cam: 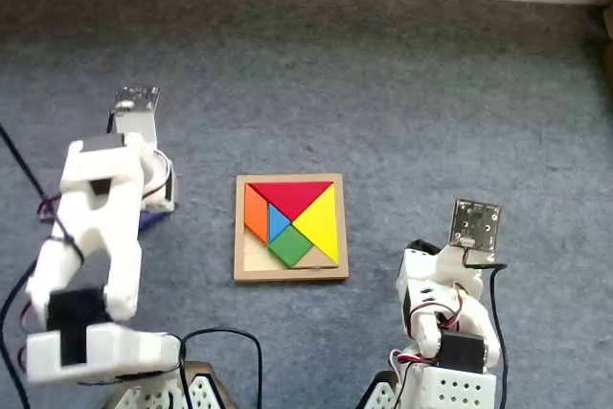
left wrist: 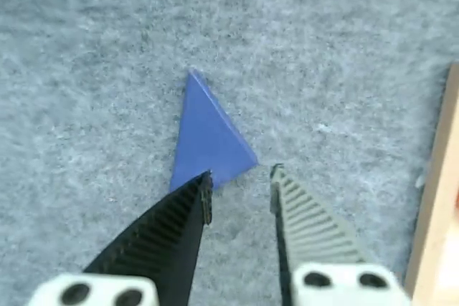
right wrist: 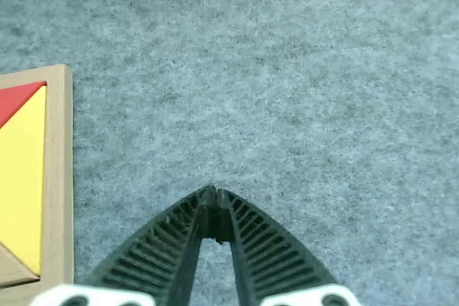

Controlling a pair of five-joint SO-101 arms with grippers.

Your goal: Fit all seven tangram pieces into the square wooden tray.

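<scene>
Blue and thin, the loose triangle [left wrist: 210, 137] lies flat on the grey carpet [left wrist: 344, 48], well apart from the wooden tray [cam: 238, 237] on its left side. The left gripper [left wrist: 241, 175] stands over the triangle's near end with its jaws parted and nothing between them. The dark fingertip [left wrist: 195, 202] is at the piece's lower edge and the pale one is just beside its corner. The likely trouble is the shape. The sides slant towards each other, so ribbed pads closing on that corner may squeeze the piece out forwards or spin it rather than hold it. A slab this low on fuzzy pile also gives little edge to catch, so a finger may ride over the top or snag in the fibres and shove it along. Even if lifted cleanly, it could jam on the raised rim if it arrives turned the wrong way. The tray is pale smooth wood with a square frame, and it holds a red triangle [cam: 290, 195], a yellow triangle [cam: 321, 225], an orange piece [cam: 256, 215], a green square [cam: 289, 246] and a small blue piece [cam: 278, 224], all matt and hard-edged. Bare wood shows at its lower left. The right gripper [right wrist: 215, 202] rests low over the carpet beside the tray's right rim, its dark ribbed fingers pressed together and empty
</scene>
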